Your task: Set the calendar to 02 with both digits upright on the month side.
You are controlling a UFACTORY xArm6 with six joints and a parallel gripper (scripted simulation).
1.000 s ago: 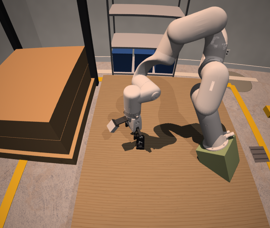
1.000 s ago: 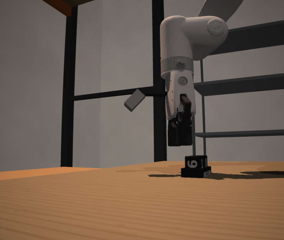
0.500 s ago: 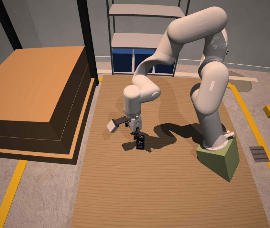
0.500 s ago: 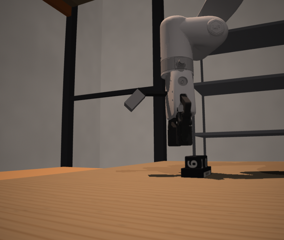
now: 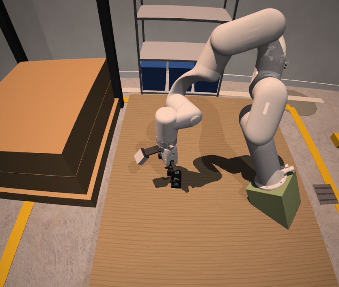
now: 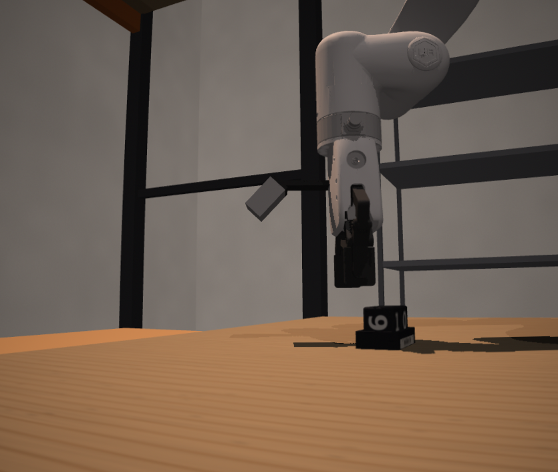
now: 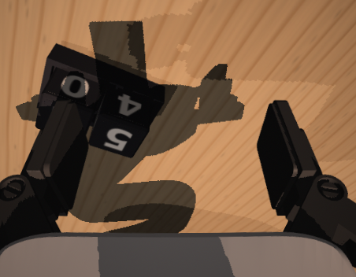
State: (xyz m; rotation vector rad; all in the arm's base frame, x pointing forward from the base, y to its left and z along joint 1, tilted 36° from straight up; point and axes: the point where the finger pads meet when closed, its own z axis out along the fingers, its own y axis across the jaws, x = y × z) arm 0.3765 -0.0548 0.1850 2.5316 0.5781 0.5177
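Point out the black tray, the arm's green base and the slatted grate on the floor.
Black tray (image 5: 176, 186) (image 6: 377, 339) (image 7: 68, 55): top, exterior, wrist; outer wall.
Green base (image 5: 290, 202): top; side face.
Slatted grate (image 5: 325, 194): top; middle slats.

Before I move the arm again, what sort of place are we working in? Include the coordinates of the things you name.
Probably a workshop or warehouse bay: metal shelving (image 5: 138, 46) (image 6: 487, 172) with blue bins (image 5: 153, 77), yellow floor lines (image 5: 313, 154), and a large boxy orange-brown stack (image 5: 46, 105) beside the wooden table (image 5: 194, 240) (image 6: 218, 406) (image 7: 230, 157).
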